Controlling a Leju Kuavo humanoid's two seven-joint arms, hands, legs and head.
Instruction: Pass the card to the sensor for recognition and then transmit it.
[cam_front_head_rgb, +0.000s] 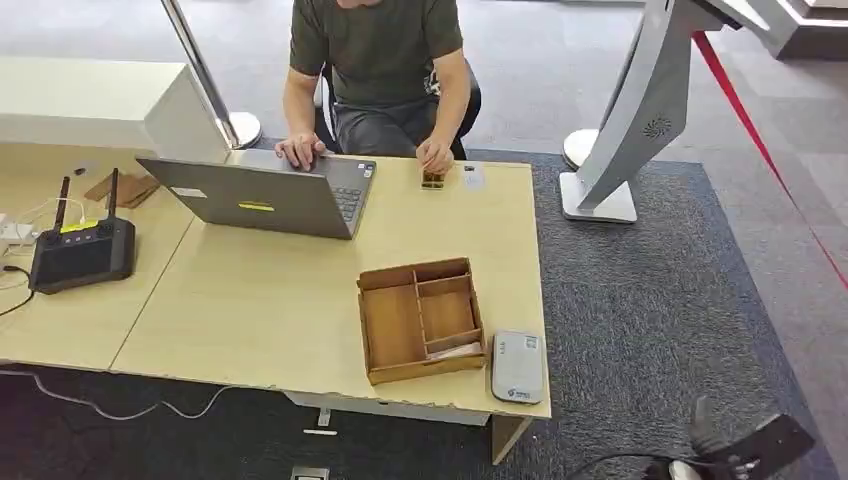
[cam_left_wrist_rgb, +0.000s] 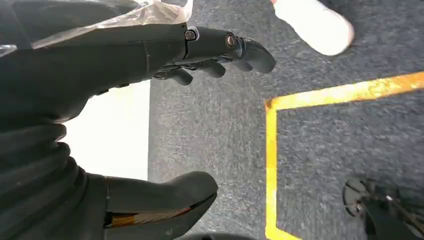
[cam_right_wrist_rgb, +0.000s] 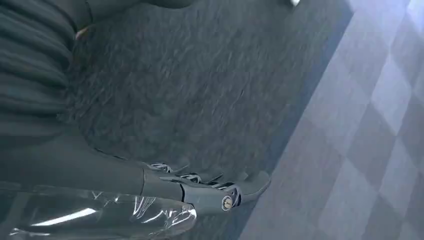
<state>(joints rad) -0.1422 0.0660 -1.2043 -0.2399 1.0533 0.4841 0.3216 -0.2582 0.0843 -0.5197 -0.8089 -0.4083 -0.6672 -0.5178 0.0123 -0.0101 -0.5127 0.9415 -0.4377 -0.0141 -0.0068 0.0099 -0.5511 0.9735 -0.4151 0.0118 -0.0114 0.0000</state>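
White card (cam_front_head_rgb: 455, 351) flat in wooden tray (cam_front_head_rgb: 421, 318), long axis sideways

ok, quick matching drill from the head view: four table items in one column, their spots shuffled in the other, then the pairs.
Items:
1. laptop
2. wooden tray
3. grey card reader
4. black controller with antennas

Places:
A. near right corner of the table
B. far left of the table
C. in front of the seated person
D. just left of the card reader

Pairs: 1-C, 2-D, 3-A, 4-B
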